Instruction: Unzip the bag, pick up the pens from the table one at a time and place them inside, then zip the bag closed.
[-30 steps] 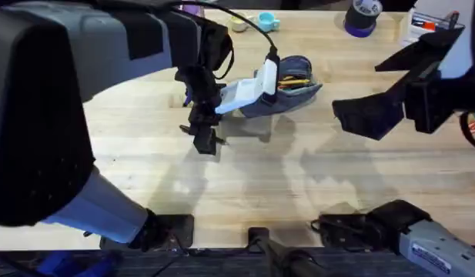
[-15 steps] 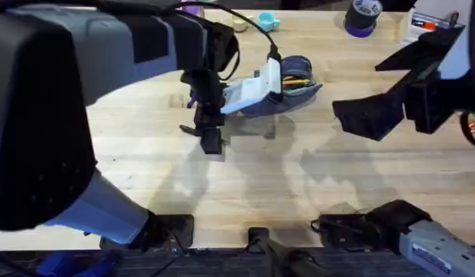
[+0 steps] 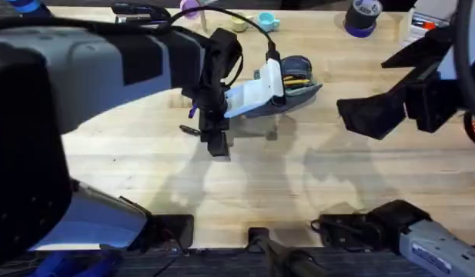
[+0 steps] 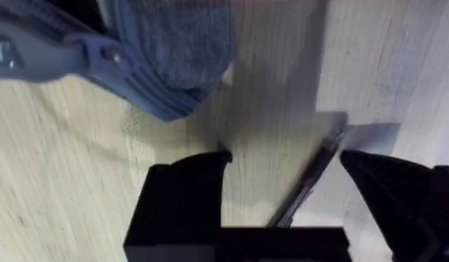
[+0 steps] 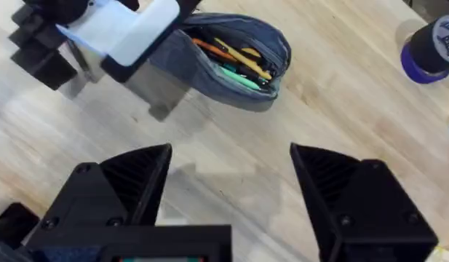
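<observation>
Change since a second ago: left gripper (image 3: 216,141) is sitting slightly farther right and lower over the table (image 3: 245,192), and the left arm is now looming larger under the overhead camera; the bag and the right gripper are staying about where they were.
Left gripper: it is hanging fingers-down just in front of the bag's near-left end, its fingers spread apart and gripping nothing; in the left wrist view the open fingers are straddling the black pen (image 4: 309,180).
Black pen: it is lying flat on the wood between the left fingers, slanted, just beside the bag's rounded end and apart from it.
Right gripper (image 3: 376,115): it is hovering above the table to the right of the bag, well apart from it, jaws wide open and empty, as the right wrist view is showing (image 5: 231,196).
Bag (image 3: 295,85): it is lying on the far middle of the table with its zip open; the right wrist view is showing the mouth gaping (image 5: 239,62).
Green pen (image 5: 242,75): it is lying inside the open bag, alongside orange and yellow sticks.
Tape roll (image 3: 362,17): it is sitting at the far right edge of the table, well apart from the bag.
</observation>
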`<state>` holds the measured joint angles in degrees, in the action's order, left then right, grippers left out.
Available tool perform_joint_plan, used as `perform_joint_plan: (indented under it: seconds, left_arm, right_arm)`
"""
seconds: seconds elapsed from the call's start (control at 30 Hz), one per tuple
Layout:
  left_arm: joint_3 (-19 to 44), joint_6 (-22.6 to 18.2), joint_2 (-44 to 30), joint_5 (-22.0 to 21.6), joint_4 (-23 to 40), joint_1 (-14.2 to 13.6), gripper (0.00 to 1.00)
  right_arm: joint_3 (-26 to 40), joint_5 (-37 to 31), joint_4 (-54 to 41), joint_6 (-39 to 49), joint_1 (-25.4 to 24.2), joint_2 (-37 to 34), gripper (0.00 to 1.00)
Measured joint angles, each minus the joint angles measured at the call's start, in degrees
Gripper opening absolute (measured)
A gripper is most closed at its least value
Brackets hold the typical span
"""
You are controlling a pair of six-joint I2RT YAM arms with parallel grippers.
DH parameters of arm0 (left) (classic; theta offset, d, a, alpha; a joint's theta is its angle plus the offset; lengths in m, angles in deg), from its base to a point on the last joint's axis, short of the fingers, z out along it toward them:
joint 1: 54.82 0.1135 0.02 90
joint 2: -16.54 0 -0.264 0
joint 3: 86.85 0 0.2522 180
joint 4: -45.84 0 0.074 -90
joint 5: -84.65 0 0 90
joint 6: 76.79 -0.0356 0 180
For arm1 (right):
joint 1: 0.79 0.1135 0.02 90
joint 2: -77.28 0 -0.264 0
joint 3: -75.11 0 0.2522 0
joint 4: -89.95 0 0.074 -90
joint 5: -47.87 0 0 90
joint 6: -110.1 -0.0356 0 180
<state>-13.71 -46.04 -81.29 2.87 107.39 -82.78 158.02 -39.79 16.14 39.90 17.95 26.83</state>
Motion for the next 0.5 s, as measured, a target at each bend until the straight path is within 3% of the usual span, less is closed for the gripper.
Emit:
perform_joint_plan:
  seconds: [0.5]
  left_arm:
    - [-1.3, 0.2, 0.8, 1.2, -1.4, 0.6, 0.994]
  right_arm:
    - [0.0, 0.0, 0.0, 2.8, 0.0, 0.0, 0.997]
